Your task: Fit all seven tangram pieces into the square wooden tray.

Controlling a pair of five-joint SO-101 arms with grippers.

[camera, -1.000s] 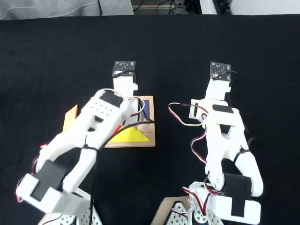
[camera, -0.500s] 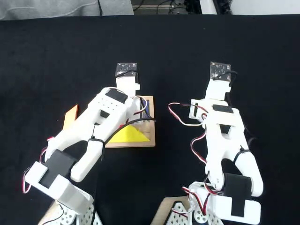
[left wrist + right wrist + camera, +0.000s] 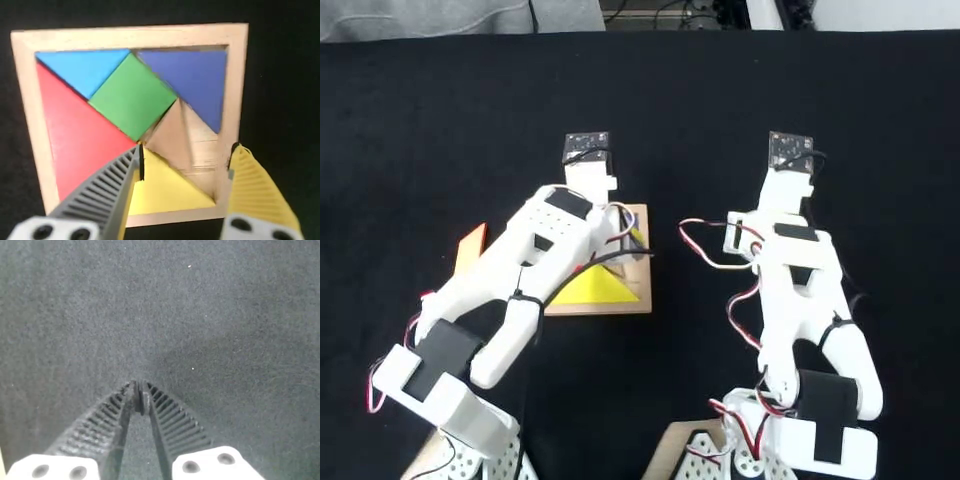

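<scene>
While agape, left gripper [image 3: 187,152] over the tray [image 3: 130,37], astride its yellow triangle [image 3: 165,187].

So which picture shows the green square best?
The left wrist view: the green square sits whole in the tray, tilted like a diamond. In the high view the left arm covers that part of the tray. The right wrist view faces black table.

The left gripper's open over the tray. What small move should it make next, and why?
Probably keep the left gripper low and shift it right to straighten the wooden-coloured triangle in the tray. It is open and empty, and that triangle lies crooked in the gap between the dark blue triangle and the yellow triangle.
</scene>
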